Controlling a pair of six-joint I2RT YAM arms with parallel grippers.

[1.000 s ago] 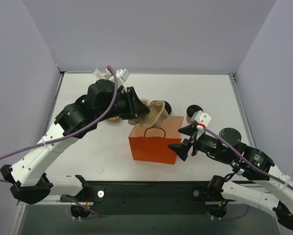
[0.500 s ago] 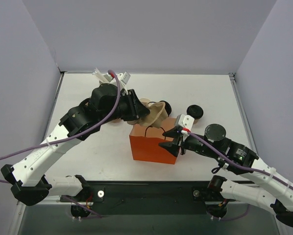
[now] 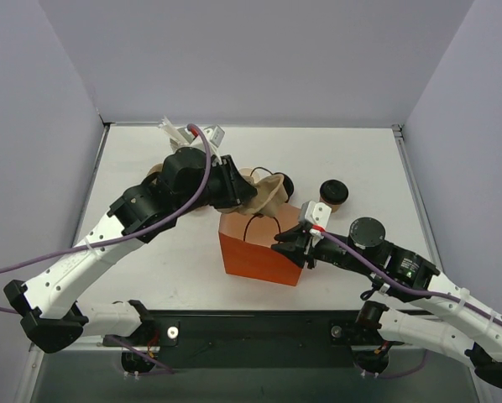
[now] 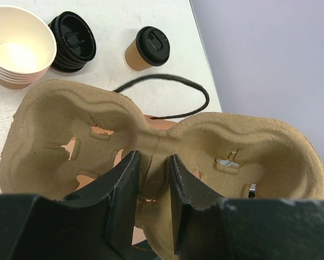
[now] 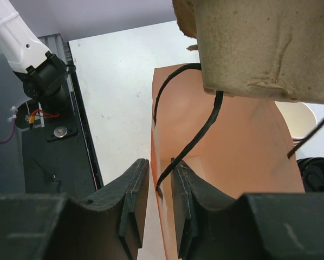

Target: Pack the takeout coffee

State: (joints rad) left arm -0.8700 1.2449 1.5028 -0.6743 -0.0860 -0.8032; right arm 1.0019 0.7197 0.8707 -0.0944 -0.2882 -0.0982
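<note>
At centre frame, left gripper point(image 4: 154, 162) jaws pinch the pulp carrier point(image 4: 248, 146) over the orange bag point(image 3: 255, 256), right gripper point(image 5: 161, 176) jaws nip its rim, takeout coffee point(image 3: 333, 191) stands apart on the counter point(image 3: 175, 269), upper right; probably bagging the carrier, which next needs lowering squarely in.

We see a white table point(image 3: 163, 269) filling the middle, boxed in by plain lavender-grey walls point(image 3: 259, 59) at nine, twelve and three o'clock. At six o'clock a black mounting strip point(image 3: 259, 323) runs along its near edge. The light is soft and even.
</note>
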